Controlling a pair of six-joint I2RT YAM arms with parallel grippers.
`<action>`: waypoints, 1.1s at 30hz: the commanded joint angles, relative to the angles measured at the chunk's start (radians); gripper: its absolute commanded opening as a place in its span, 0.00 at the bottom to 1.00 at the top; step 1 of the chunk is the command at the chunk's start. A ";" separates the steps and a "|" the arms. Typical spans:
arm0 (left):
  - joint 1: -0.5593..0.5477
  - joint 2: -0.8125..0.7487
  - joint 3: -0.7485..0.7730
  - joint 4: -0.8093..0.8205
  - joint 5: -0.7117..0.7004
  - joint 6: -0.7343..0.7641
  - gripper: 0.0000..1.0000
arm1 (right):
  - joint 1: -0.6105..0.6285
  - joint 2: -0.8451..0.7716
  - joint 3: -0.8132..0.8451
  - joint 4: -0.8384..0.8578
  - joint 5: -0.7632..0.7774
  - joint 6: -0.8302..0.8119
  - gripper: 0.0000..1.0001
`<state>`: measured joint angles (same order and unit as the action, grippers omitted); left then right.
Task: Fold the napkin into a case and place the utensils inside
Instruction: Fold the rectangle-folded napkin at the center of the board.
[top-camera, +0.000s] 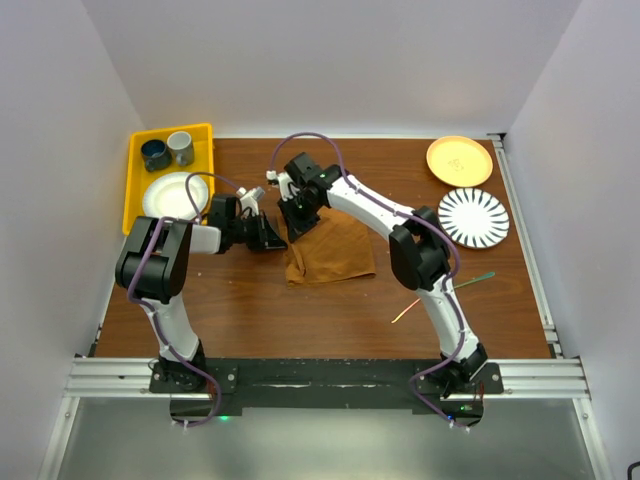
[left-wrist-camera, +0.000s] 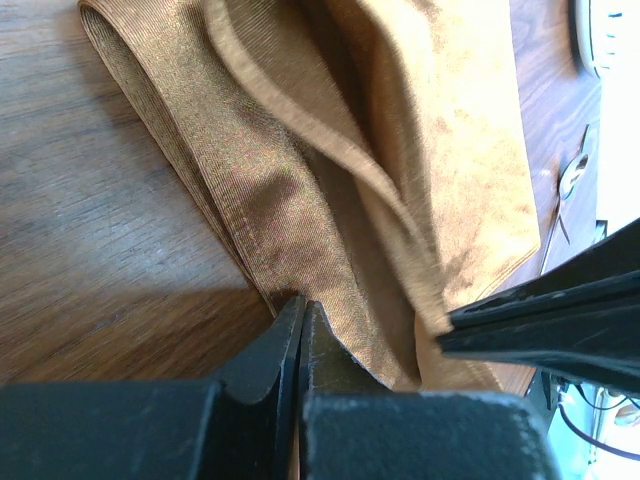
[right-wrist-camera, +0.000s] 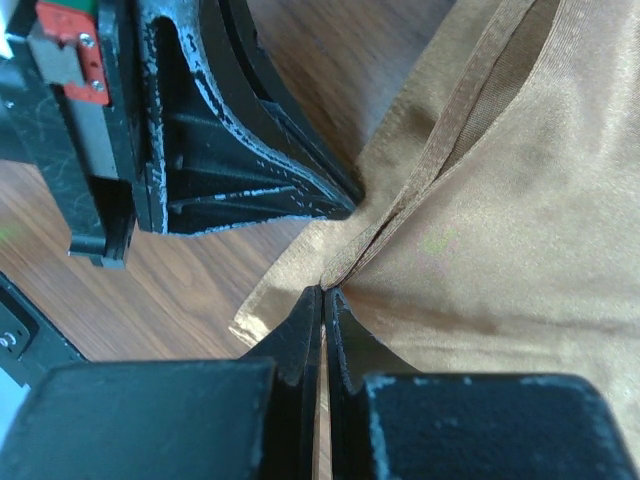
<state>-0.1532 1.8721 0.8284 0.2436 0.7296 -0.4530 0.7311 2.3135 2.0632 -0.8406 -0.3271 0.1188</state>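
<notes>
Both pairs clenched. Left fingers (left-wrist-camera: 262, 355) are pressed flat together on the folded edge of the rust-brown cloth napkin (left-wrist-camera: 420, 150), with a sliver of cloth showing in the seam between them. Right fingers (right-wrist-camera: 352, 345) are nipped on a hemmed corner of it, the hems fanning up out of the tip.

Right wrist cam has my left gripper (right-wrist-camera: 340, 200) just beside that pinch, tip on the cloth edge. Left wrist cam shows my right gripper (left-wrist-camera: 460, 335) only as a dark wedge.

Only the top cam gives overall shape: napkin is a rumpled, partly folded patch mid-way across the brown wooden table (top-camera: 250, 320), with both grippers at the middle of its left edge. The thin metal utensils (top-camera: 472, 283), one green-handled and one copper-toned, lie right of it, well apart.
</notes>
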 joint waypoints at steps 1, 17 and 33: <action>0.000 0.029 0.005 -0.055 -0.099 0.037 0.00 | 0.014 0.004 0.063 0.021 -0.029 0.021 0.00; 0.000 0.035 0.005 -0.052 -0.098 0.037 0.00 | 0.033 0.035 0.086 0.023 -0.032 0.028 0.00; 0.044 -0.043 -0.015 -0.087 -0.052 0.056 0.30 | 0.033 0.055 0.091 0.028 -0.016 0.016 0.01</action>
<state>-0.1467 1.8645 0.8333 0.2302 0.7368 -0.4503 0.7574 2.3836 2.1166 -0.8310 -0.3325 0.1314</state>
